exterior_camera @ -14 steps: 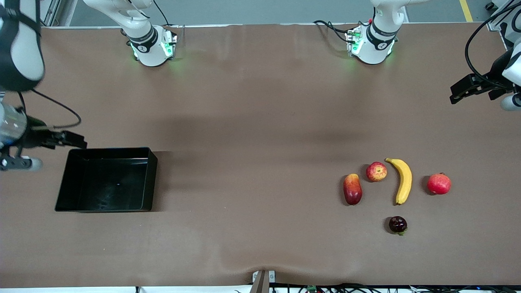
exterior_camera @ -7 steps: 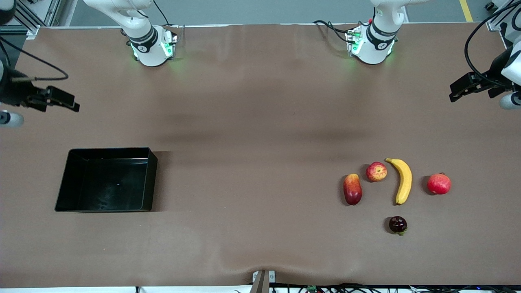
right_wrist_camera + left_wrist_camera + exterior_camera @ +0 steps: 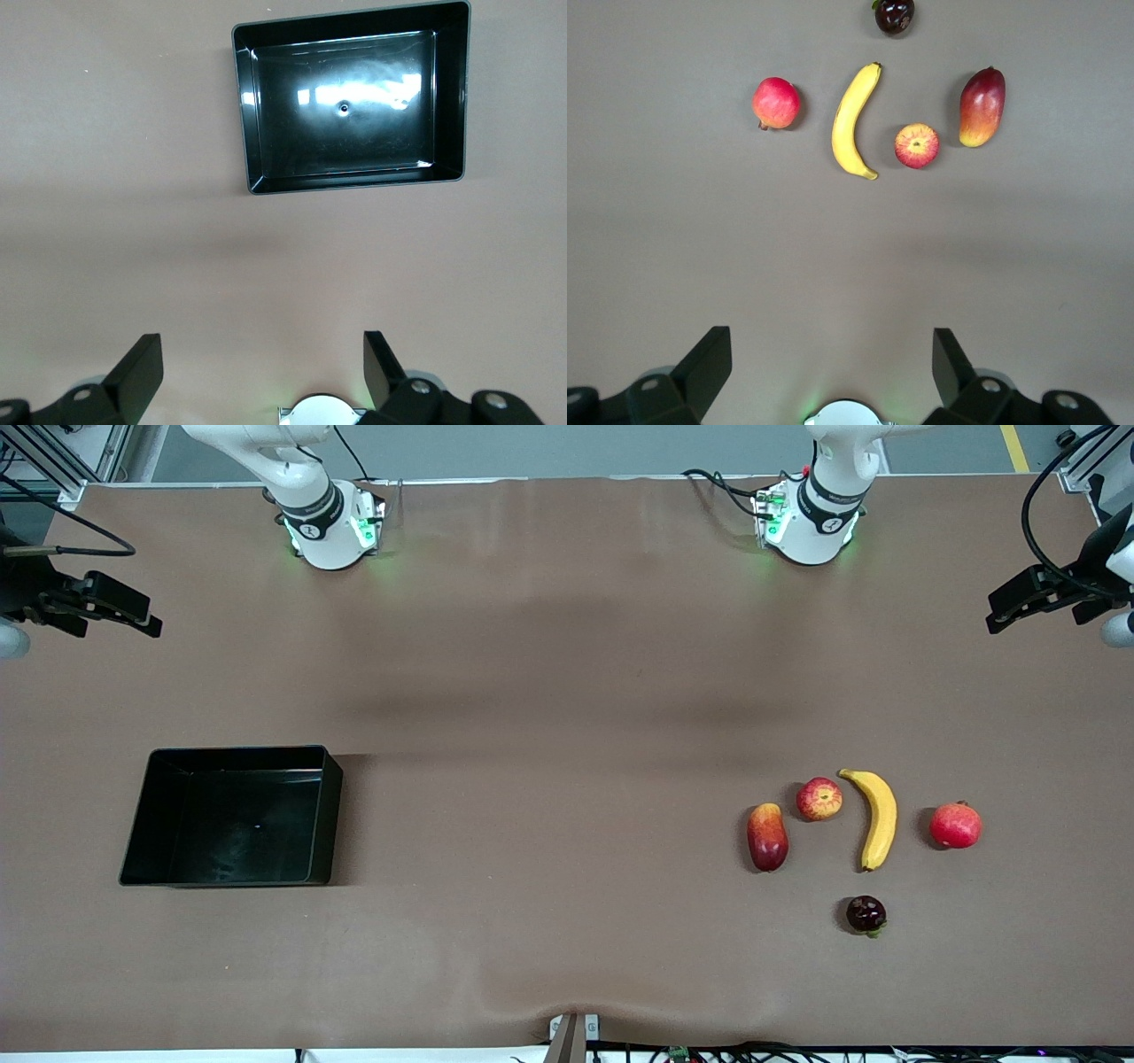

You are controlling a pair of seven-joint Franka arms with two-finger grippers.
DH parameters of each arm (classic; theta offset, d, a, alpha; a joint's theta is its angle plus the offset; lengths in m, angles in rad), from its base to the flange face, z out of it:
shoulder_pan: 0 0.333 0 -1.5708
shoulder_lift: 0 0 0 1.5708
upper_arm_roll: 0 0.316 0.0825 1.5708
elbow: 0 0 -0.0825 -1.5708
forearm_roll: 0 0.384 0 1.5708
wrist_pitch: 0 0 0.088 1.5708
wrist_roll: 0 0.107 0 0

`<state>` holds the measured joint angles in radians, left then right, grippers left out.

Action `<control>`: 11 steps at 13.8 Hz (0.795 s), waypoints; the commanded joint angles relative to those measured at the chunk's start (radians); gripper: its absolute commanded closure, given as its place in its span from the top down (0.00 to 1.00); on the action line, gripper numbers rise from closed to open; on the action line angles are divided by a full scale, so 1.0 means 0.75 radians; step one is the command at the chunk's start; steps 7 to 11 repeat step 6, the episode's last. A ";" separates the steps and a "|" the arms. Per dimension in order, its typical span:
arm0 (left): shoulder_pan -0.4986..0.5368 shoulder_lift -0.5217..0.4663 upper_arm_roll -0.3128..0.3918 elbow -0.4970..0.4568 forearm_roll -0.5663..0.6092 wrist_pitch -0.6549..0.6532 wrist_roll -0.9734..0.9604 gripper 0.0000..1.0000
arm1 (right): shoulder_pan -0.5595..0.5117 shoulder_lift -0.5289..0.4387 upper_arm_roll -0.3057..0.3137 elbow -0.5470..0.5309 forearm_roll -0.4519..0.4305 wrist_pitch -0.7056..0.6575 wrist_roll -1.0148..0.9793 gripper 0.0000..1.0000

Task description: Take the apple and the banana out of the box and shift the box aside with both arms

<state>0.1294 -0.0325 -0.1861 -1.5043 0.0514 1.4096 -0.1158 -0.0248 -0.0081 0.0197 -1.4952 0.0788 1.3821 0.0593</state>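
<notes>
Box [image 3: 330, 815]: nothing inside, on bench [image 3: 549, 691], well apart from my right gripper [image 3: 263, 367].
Right gripper: spread wide, holding nothing.
Left gripper [image 3: 833, 363]: spread wide, holding nothing; banana [image 3: 879, 815] and apple [image 3: 819, 798] well apart from it.

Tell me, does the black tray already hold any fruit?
No, the black tray is empty inside, while the banana and the apple lie on the table toward the left arm's end.

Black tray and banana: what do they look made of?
Black tray: looks like hard moulded plastic with a glossy finish; its floor mirrors the overhead lights and has a small centre dot. Banana: even yellow skin with a slight sheen and no brown marks, so possibly a plastic replica; real fruit cannot be ruled out.
</notes>
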 commanded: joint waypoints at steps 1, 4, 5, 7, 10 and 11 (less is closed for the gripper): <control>0.003 -0.018 -0.005 0.014 -0.026 -0.039 0.013 1.00 | 0.000 -0.028 -0.002 -0.052 -0.003 0.059 -0.018 1.00; -0.001 -0.018 -0.003 0.014 -0.026 -0.045 0.011 1.00 | -0.004 -0.028 -0.004 -0.107 -0.003 0.121 -0.069 1.00; -0.001 -0.016 -0.005 0.014 -0.026 -0.045 0.011 1.00 | -0.002 -0.028 -0.004 -0.107 -0.005 0.121 -0.071 1.00; -0.003 -0.018 -0.003 0.014 -0.026 -0.045 0.011 1.00 | -0.002 -0.028 -0.004 -0.107 -0.007 0.121 -0.071 1.00; -0.003 -0.018 -0.003 0.014 -0.026 -0.045 0.011 1.00 | -0.002 -0.028 -0.004 -0.107 -0.007 0.121 -0.071 1.00; -0.003 -0.018 -0.003 0.014 -0.026 -0.045 0.011 1.00 | -0.002 -0.028 -0.004 -0.107 -0.007 0.121 -0.071 1.00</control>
